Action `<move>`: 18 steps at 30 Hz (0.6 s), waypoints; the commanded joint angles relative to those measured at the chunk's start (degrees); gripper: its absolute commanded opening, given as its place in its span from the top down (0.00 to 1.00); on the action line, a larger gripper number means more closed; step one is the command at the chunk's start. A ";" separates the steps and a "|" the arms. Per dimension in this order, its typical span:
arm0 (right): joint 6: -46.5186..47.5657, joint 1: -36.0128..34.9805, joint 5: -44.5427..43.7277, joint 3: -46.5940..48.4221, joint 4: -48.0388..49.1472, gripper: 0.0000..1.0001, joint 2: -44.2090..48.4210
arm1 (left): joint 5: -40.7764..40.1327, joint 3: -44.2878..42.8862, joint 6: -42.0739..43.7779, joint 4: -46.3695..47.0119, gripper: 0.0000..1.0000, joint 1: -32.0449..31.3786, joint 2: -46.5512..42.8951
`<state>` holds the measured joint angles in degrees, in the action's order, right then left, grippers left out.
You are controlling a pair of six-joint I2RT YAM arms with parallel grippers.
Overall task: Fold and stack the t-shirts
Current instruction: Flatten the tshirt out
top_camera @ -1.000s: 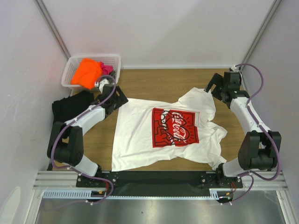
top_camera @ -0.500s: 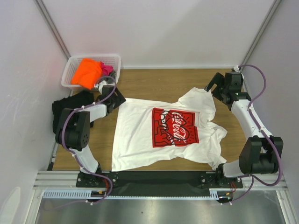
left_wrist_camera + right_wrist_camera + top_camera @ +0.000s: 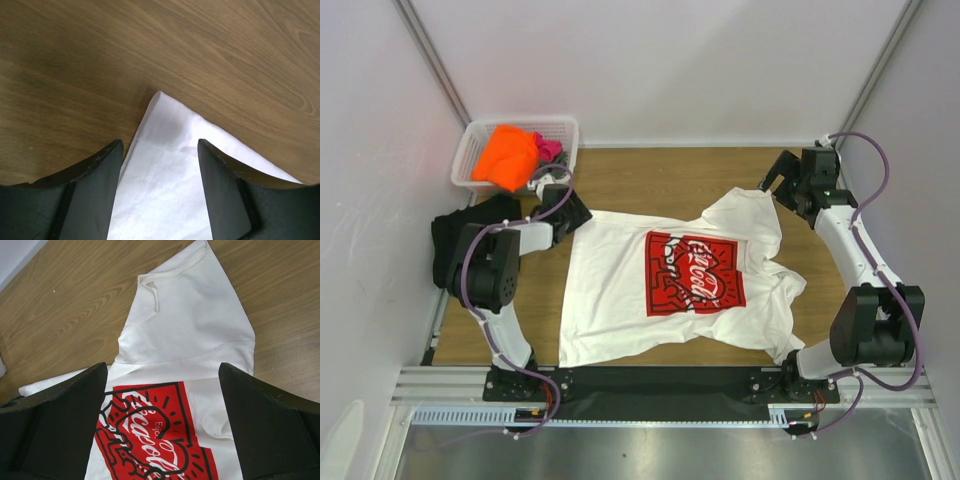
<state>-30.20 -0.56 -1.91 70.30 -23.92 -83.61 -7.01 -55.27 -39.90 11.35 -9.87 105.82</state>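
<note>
1. A white t-shirt [image 3: 670, 290] with a red-and-black chest print lies spread out, somewhat rumpled, in the middle of the wooden worktop [image 3: 660, 175].
2. The left claw [image 3: 160, 146] sits low at the shirt's far-left corner. Its fingers are parted, the corner lies flat between them, and it grips nothing.
3. The right claw [image 3: 162, 367] hovers over the shirt's far-right part, spread wide and empty.
4. A black t-shirt [image 3: 460, 235] lies bunched at the worktop's left edge.
5. An orange t-shirt [image 3: 505, 155] and a pink t-shirt [image 3: 550, 148] sit in the white basket [image 3: 565, 128] at the far-left corner.
</note>
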 commanded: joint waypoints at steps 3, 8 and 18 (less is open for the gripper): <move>1.37 0.12 0.07 2.21 -1.04 0.01 -0.67 | 0.59 -3.79 0.44 2.09 0.34 0.02 2.02; 1.63 0.03 -0.02 2.47 -1.30 0.01 -1.37 | 0.15 -5.11 0.35 1.92 0.38 -0.06 3.16; 2.42 0.12 -0.37 2.73 -1.57 0.01 -2.34 | 0.15 -5.38 0.44 1.48 0.51 -0.24 4.04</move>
<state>-28.69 -0.56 -2.07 70.39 -25.41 -85.43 -6.90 -58.96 -40.01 11.55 -9.89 109.40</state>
